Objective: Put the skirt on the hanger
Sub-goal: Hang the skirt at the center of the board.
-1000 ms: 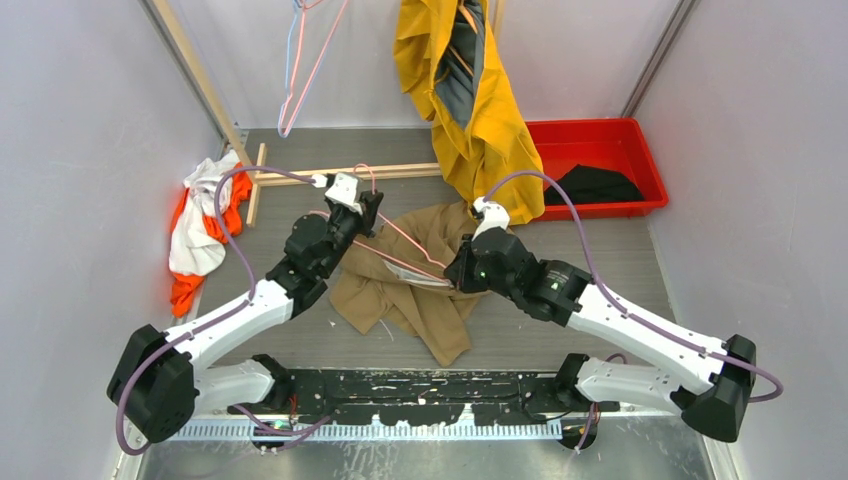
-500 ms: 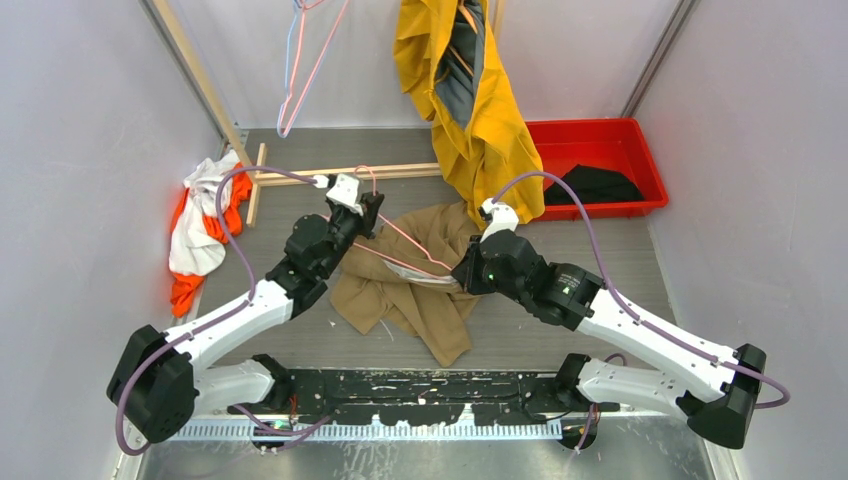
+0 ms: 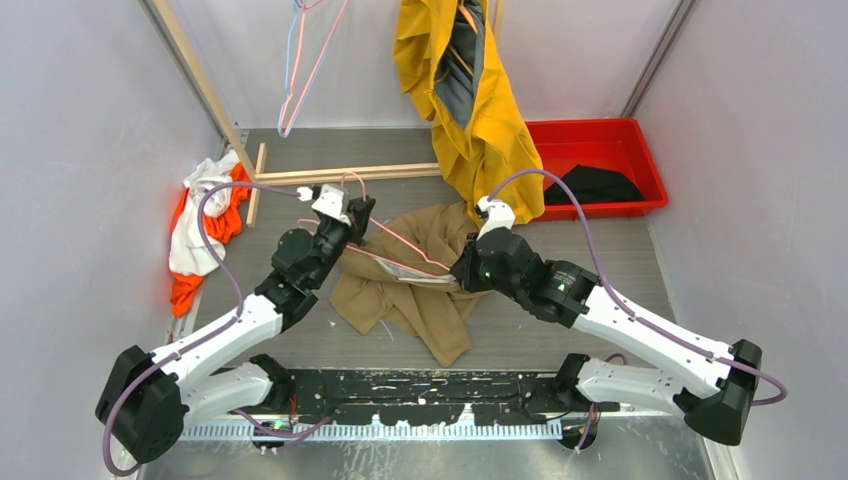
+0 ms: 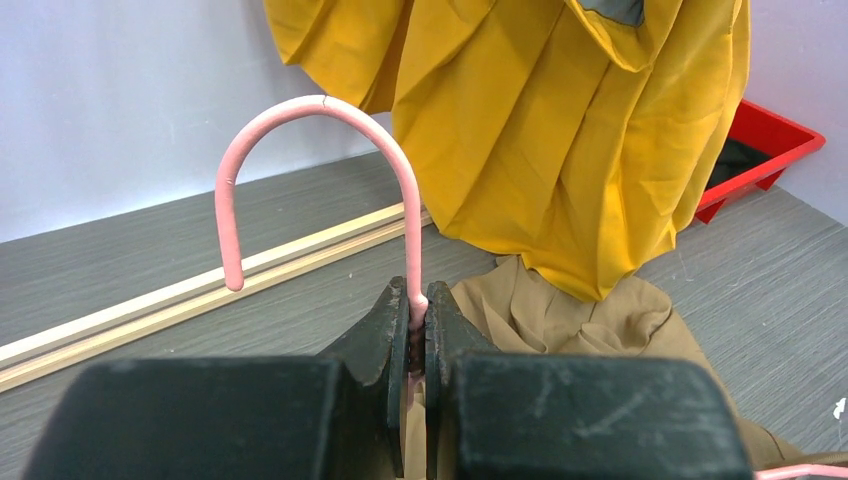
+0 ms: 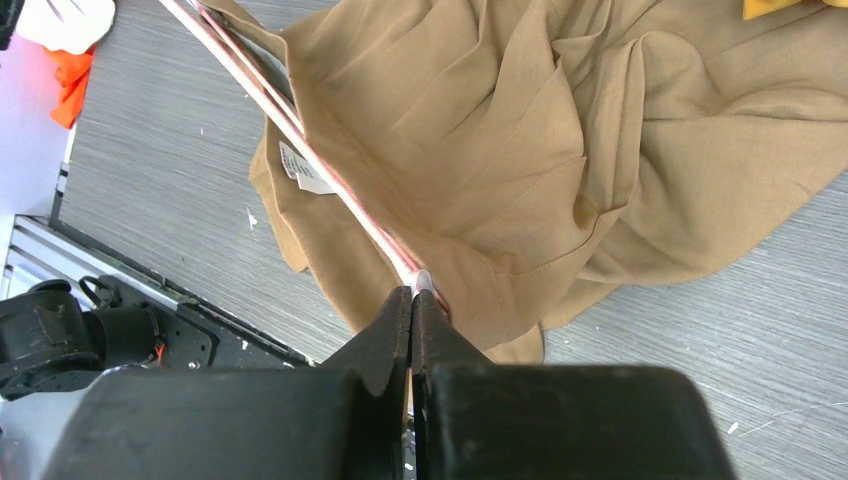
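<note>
Yellow garment [image 3: 470, 110] just behind skirt [image 3: 420, 300]

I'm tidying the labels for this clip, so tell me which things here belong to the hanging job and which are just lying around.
Job: tan skirt, pink hanger, left gripper pinching its hook, right gripper pinching the skirt's waist edge.

Not part of it: yellow garment, red bin, black cloth, orange and white garment, wooden rail, spare hangers.
</note>
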